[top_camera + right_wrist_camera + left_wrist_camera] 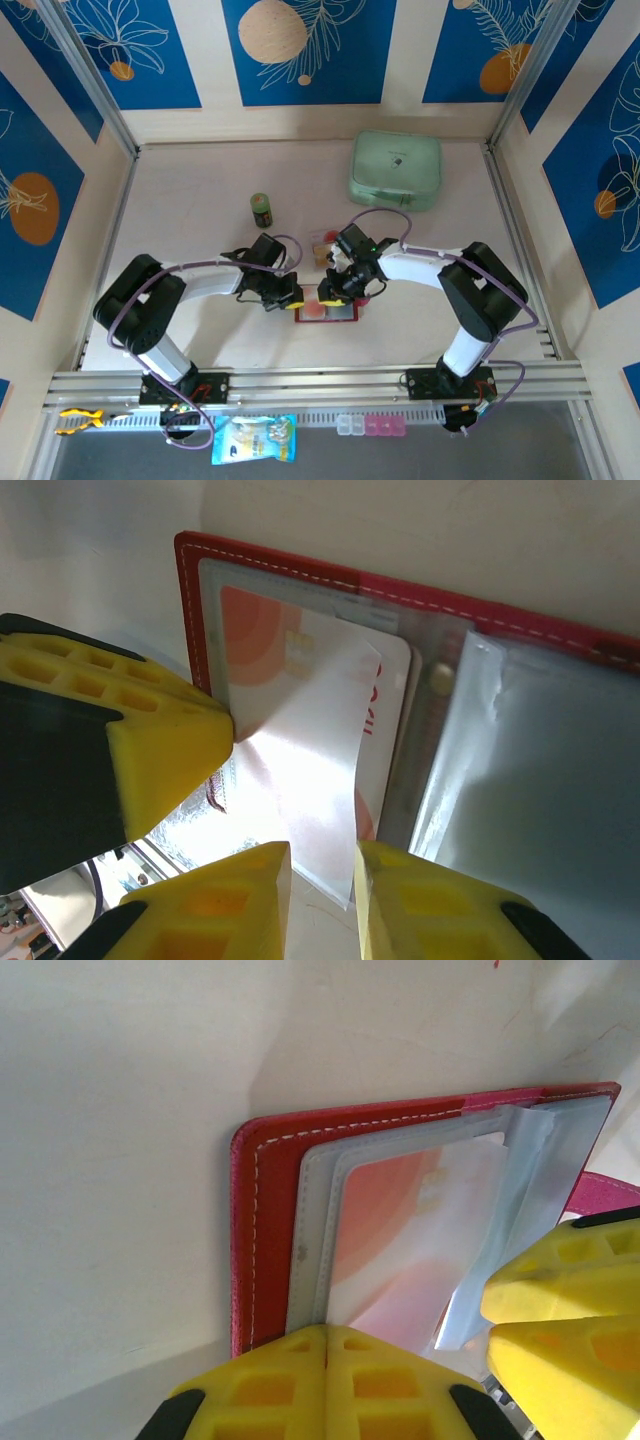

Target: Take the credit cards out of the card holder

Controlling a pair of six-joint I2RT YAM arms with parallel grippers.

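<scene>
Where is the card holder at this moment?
In the top view, the card holder lies open on the table, front centre, with the left gripper at its left edge and the right gripper over it.

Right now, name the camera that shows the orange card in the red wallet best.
Right wrist: the orange card is close, chip and red marks visible. Left wrist shows it hazy behind the sleeve; in top external the red wallet is tiny, card indistinct.

Overhead camera looks down; wrist cameras (close-up) share the card holder (265, 1210).
</scene>
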